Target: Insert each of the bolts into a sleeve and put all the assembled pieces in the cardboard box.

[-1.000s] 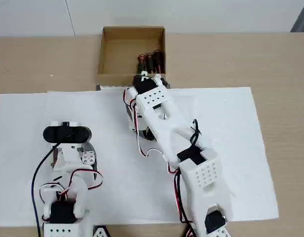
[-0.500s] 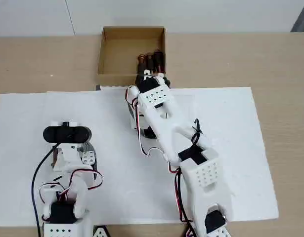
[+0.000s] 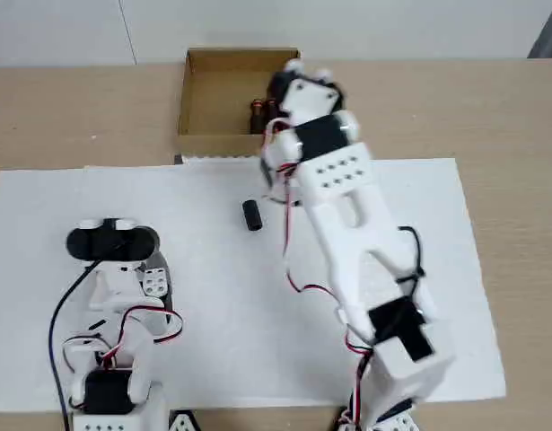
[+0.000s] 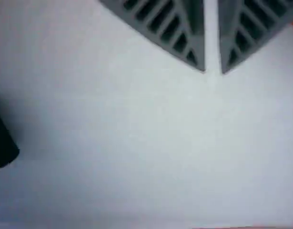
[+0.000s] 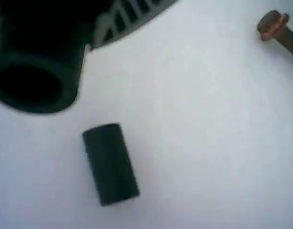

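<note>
We are looking at wooden table point(image 3: 509, 108), white paper sheet point(image 3: 213, 296) spread over it, pale wall point(image 3: 347, 27) behind. Left gripper point(image 4: 212, 69) hanging close over paper, fingers point(image 4: 184, 28) almost together with thin slit between, gripping nothing. Right gripper point(image 5: 96, 33) clamping held sleeve point(image 5: 39, 78), open end showing. Loose sleeve point(image 3: 251, 215) lying flat on paper to its left, apart from it. Lone bolt point(image 5: 279, 31) lying on paper farther off. We are seeing cardboard box point(image 3: 197, 99) just beyond right arm point(image 3: 347, 206), assembled pieces point(image 3: 262, 109) lying inside.

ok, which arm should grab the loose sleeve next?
Probably right. The loose sleeve lies beside the right arm, close under its wrist camera; the left gripper sits farther off over bare paper.
</note>
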`<state>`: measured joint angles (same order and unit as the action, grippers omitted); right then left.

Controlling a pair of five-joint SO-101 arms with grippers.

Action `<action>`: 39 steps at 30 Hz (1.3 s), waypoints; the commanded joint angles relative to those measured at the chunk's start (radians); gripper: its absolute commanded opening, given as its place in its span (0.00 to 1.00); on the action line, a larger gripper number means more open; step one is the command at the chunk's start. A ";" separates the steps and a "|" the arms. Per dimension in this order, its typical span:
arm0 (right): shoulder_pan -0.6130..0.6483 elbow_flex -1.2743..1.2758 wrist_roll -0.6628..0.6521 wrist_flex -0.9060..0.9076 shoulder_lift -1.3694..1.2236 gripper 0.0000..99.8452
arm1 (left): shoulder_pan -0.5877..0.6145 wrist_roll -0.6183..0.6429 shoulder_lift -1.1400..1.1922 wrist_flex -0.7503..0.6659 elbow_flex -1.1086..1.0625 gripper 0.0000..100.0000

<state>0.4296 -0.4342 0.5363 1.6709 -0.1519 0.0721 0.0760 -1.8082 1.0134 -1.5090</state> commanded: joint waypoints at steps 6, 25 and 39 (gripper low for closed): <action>-0.093 0.147 -0.040 0.004 0.228 0.00 | 0.011 -0.041 0.071 0.181 0.266 0.01; -0.326 0.643 -0.041 -0.018 0.544 0.00 | 0.284 -0.041 0.882 0.209 0.728 0.01; -0.357 0.888 -0.104 -0.188 0.684 0.00 | 0.284 -0.164 1.275 0.310 0.897 0.01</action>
<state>0.0798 0.4404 0.4641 1.5236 0.4818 0.3514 -0.0575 -0.6084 1.2697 -0.7081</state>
